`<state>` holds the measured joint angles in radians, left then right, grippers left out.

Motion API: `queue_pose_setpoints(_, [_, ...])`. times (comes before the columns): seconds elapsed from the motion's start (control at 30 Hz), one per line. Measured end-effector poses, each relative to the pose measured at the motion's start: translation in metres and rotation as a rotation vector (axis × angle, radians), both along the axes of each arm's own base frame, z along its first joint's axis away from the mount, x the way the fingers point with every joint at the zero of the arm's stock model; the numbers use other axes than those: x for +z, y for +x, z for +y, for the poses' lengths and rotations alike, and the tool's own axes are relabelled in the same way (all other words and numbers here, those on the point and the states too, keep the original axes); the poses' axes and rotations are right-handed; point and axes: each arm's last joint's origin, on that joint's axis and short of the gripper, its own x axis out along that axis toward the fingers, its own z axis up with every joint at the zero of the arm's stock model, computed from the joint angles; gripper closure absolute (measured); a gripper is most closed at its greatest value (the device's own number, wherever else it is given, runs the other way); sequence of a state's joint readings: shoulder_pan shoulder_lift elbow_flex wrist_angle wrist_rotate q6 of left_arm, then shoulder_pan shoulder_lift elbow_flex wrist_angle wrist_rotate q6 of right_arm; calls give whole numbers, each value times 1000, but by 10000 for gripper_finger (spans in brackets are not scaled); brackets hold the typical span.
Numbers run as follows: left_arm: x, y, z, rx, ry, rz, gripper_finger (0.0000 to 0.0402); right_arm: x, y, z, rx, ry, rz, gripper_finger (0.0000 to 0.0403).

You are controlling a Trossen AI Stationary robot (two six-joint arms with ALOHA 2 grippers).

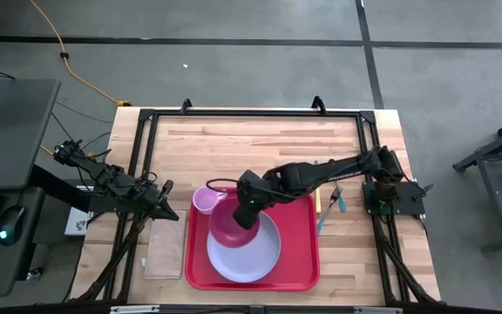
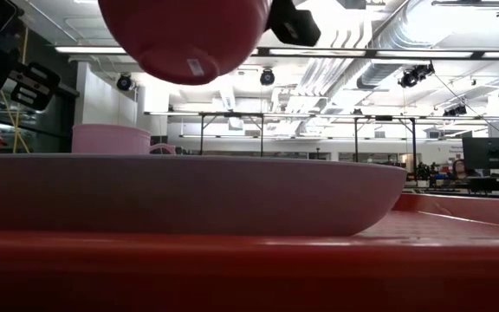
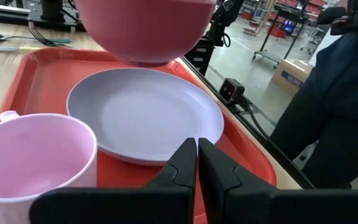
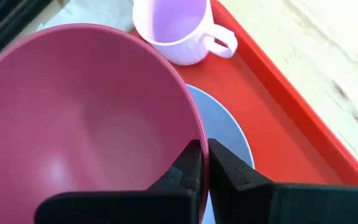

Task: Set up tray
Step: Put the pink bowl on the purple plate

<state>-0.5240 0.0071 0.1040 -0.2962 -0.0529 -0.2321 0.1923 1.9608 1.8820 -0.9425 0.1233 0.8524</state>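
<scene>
The red tray (image 1: 299,262) lies near the table's near edge. A lavender plate (image 1: 249,255) rests flat on it, and a pale pink mug (image 1: 204,201) stands upright at its far left corner. My right gripper (image 1: 247,212) reaches in from the right. It is shut on a dark pink bowl (image 1: 231,227), which hangs over the far part of the plate (image 3: 145,115). In the low view the bowl (image 2: 189,35) floats above the plate (image 2: 180,195). My left gripper (image 3: 197,157) is shut and empty, left of the tray, facing the mug (image 3: 33,158). My right gripper (image 4: 202,163) holds the bowl by its rim (image 4: 190,130), on the side toward the table's far right. The rim is pinched with one finger inside the bowl and one outside. The fingers come slanting down from the far right. The bowl is lifted clear of the plate, open side up.
A tan napkin (image 1: 166,244) lies flat just left of the tray. Cutlery, a fork (image 1: 336,195) among it, lies on the wood right of the tray. A black frame (image 1: 251,113) borders the table top. Bare wood stretches beyond the tray toward the far edge.
</scene>
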Motion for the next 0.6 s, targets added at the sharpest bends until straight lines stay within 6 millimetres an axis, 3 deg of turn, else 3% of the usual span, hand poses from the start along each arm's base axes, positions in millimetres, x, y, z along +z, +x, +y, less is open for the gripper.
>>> queue_pose_setpoints(0.6, [0,0,0,-3,-1,-1,357,-25,5,18,-34,-4,80,403])
